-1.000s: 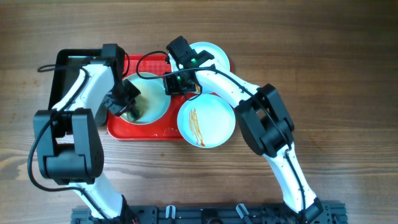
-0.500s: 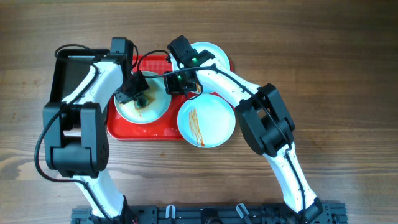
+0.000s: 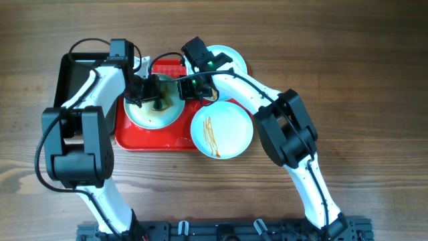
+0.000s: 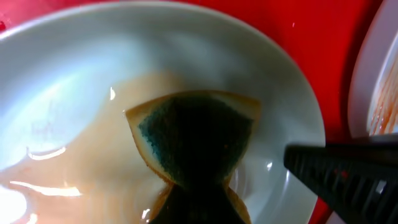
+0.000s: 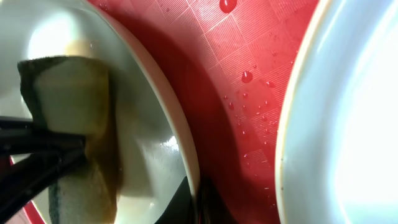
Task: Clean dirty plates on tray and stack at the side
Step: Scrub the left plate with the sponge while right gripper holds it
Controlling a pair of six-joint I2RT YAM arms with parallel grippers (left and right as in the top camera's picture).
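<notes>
1. Left pincer (image 3: 146, 92): closed on a sponge (image 4: 196, 134). It pinches the sponge so that it folds, scouring face up, against the plate (image 4: 62, 68).
2. Right pincer (image 5: 198, 196): closed over the plate rim on the side toward the tray's middle, one finger inside the rim and one under it. This steadies the plate.
3. Plate: sits in the left half of the tray (image 5: 230, 68). A film of brownish water lies in its well.
4. Handling, plate: judged rigid, light and breakable. The wet glaze will be slippery, so a flat-face grip would slide. Take hold across the rim, as the right pincer does now. Keep the plate near level so the water does not run out.
5. Handling, sponge: soft and waterlogged. It deforms under the grip and will drip once lifted. Hold it at the folded middle and press lightly, because heavy pressure would push the plate across the wet tray.
6. Streaked plate (image 3: 231, 120): overhangs the tray's near right corner onto the desk (image 3: 348, 67). An orange-brown streak crosses its well, so it is judged not yet cleaned.
7. Third plate (image 3: 231, 59): sits at the tray's far right corner and shows an orange-brown smear near the right arm.
8. Bin (image 3: 67, 73): black, just beside the tray's left edge.
9. Water drops bead on the tray between the plates, so expect low friction there.
</notes>
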